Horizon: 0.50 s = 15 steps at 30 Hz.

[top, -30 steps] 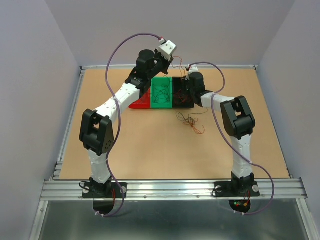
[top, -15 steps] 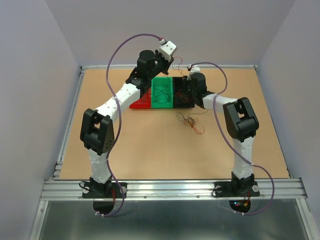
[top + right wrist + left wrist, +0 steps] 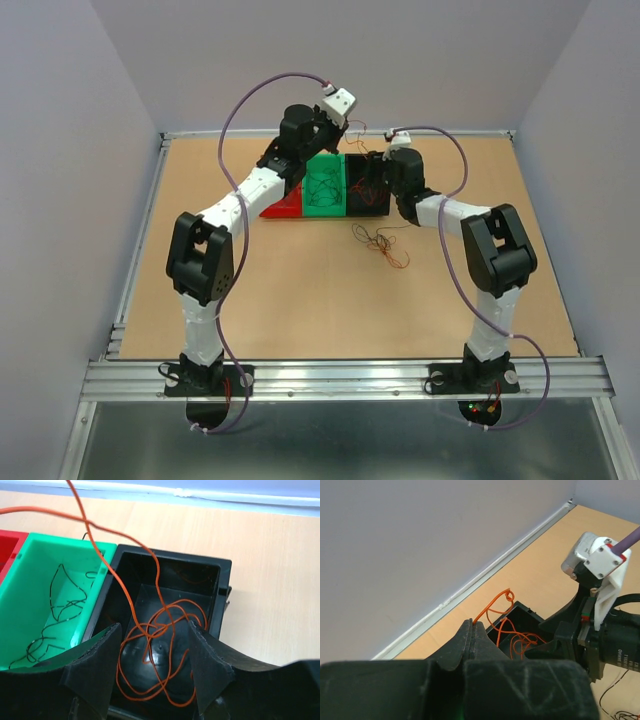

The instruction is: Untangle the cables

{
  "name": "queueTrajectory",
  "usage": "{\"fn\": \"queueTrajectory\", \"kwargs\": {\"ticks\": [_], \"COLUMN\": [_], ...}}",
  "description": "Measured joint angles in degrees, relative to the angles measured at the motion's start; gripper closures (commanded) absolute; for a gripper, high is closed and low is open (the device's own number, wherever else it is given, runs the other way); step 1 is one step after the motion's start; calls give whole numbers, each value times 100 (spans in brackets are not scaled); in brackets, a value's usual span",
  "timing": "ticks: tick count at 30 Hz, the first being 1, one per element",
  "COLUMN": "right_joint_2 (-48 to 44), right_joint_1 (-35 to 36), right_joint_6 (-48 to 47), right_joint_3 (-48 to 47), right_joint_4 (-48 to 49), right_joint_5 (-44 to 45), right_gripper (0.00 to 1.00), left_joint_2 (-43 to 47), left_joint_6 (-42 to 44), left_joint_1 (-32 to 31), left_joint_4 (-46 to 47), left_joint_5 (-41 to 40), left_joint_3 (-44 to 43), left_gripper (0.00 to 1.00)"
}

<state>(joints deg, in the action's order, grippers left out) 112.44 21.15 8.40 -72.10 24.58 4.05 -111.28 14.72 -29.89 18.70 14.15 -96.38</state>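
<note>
Left pincer is pressed fully together, nipping 1 orange cable that rises out of the black bin. Right pincer hangs over that same bin with its 2 fingers spread wide and nothing gripped between them. The orange cable's loops lie coiled on the bin floor below it, and 2 strands run up and out past the top-left of the right wrist view. How many separate strands make up the coil I cannot tell.

3 bins stand side by side, touching, at the far middle of the bench: red bin, green bin, then black. Dark cables lie curled in the green bin, their count unclear. 1 loose clump of dark and orange cables lies on the bench just in front of the black bin.
</note>
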Motion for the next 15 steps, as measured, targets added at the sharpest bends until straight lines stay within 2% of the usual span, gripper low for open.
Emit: {"fn": "queueTrajectory", "kwargs": {"ticks": [8,15], "right_joint_2": [-892,-1709], "right_joint_1": [-2,-22], "right_joint_6": [111,256], "right_joint_3": [951,1478], "right_joint_4": [240,638], "right_joint_5": [225,470], "right_gripper": [39,40], "left_joint_2": [-330,-925], "left_joint_6": [-7,-13], "left_joint_1": [-42,-361], "left_joint_4": [-11,-289], "left_joint_5": [42,-72], "left_joint_3": [-9,-275], "left_gripper": [100,100]}}
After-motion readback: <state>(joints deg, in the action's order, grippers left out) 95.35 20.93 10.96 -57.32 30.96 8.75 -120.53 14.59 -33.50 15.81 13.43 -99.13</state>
